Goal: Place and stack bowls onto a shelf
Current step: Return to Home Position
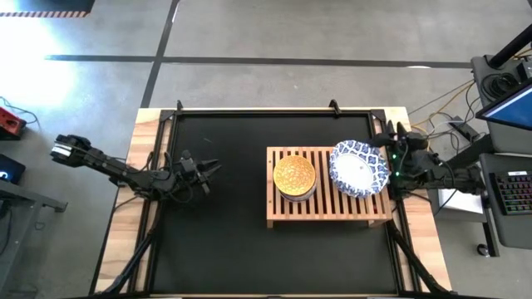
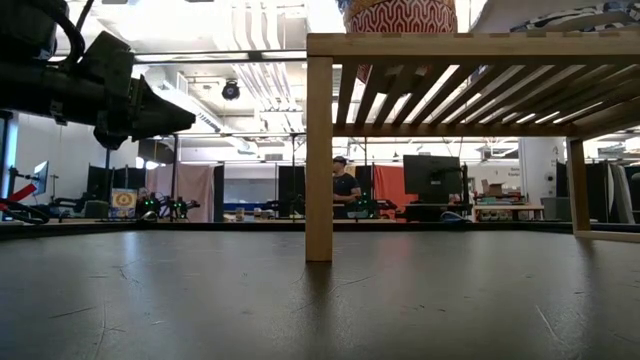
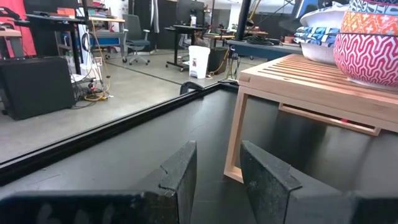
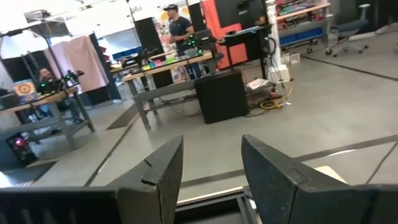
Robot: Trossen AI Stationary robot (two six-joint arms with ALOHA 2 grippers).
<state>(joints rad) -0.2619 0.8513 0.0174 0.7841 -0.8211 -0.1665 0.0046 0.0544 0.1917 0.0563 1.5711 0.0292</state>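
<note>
Work on the bowls is being wrapped up, by the look of it. Nothing is being left lying on the big black table top (image 1: 216, 241); no loose bowl is being seen there. Every bowl in sight is being carried by the low light-wood shelf with the many thin slats (image 1: 328, 208), which is being kept toward the right side of the table.

On the shelf's right end, the pile of wide white bowls with blue patterned rims (image 1: 359, 168) is being held up. How many are in it cannot be counted from above. Just beside it, nearer the middle of the table, the pile of smaller patterned bowls (image 1: 294, 176) is being seen with a yellow one on top. In the left wrist view a red-and-white one (image 3: 367, 56) is being seen at the bottom, sitting flat on the slats. Neither pile is being seen to lean.

So the putting and stacking is being judged as done. Only the pulling back of the arms to rest is being left.

The left claw (image 1: 208, 169) is being held over the table's left part, well apart from the shelf, with its fingers parted and nothing between them. The right claw (image 4: 212, 146) is being held by the table's right edge, near the wide bowls, with its fingers spread too and nothing in them.
</note>
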